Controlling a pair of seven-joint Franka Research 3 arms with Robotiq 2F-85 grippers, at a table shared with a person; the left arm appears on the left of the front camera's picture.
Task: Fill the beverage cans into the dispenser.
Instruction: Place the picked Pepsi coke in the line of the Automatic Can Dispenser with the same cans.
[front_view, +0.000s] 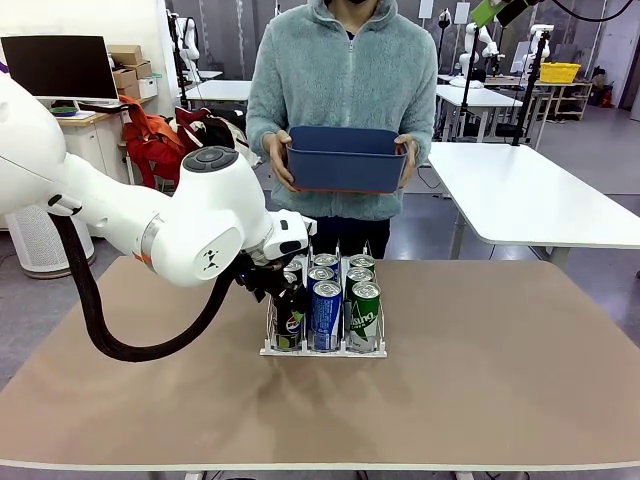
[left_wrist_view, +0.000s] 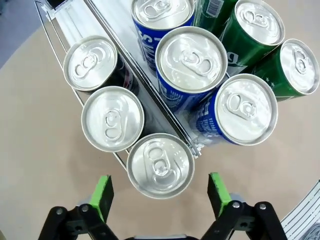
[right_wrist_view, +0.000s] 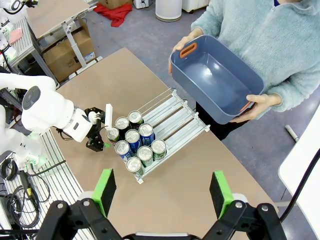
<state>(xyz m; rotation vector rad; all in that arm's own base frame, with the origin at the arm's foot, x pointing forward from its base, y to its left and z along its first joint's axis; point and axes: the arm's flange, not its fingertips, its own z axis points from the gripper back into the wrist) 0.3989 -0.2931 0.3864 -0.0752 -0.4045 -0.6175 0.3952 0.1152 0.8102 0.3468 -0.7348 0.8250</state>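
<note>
The dispenser (front_view: 322, 351) stands mid-table with several beverage cans upright in its three lanes: dark ones on the left (front_view: 290, 316), blue in the middle (front_view: 327, 314), green on the right (front_view: 365, 317). My left gripper (front_view: 272, 284) hangs at the left lane's front end. In the left wrist view it (left_wrist_view: 160, 194) is open, its green pads clear on both sides of the nearest silver-topped can (left_wrist_view: 160, 165). My right gripper (right_wrist_view: 162, 192) is open and holds nothing, high above the table, looking down on the dispenser (right_wrist_view: 176, 116) and its cans (right_wrist_view: 137, 145).
A person stands at the far side holding a blue plastic bin (front_view: 345, 158) in both hands above the table edge; seen from above, the bin (right_wrist_view: 215, 80) has nothing in it. A second table (front_view: 530, 190) stands at the back right.
</note>
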